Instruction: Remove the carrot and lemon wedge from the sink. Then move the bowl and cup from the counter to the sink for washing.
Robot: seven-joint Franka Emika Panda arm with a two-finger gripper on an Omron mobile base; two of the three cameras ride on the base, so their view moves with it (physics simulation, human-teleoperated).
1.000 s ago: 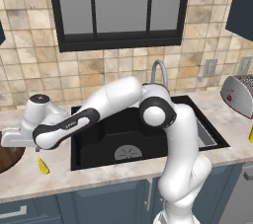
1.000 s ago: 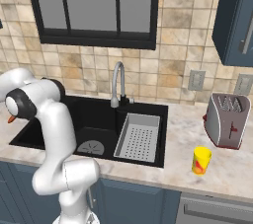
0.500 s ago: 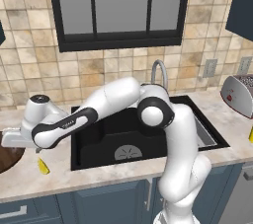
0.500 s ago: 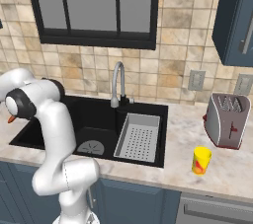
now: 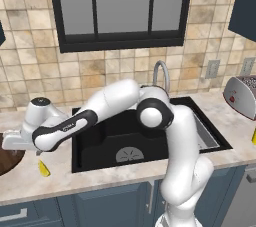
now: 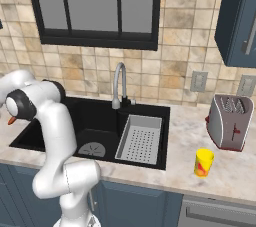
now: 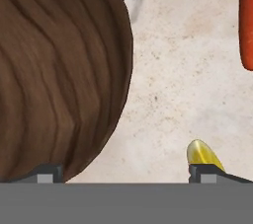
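Fingers (image 7: 126, 172) spread wide, released, grasping nothing, left of sink (image 5: 100, 143) over bench (image 7: 183, 85). Lemon wedge (image 5: 44, 167) and carrot (image 7: 246, 20) on bench beside bowl (image 7: 54, 70). Cup (image 6: 204, 162) right of sink.
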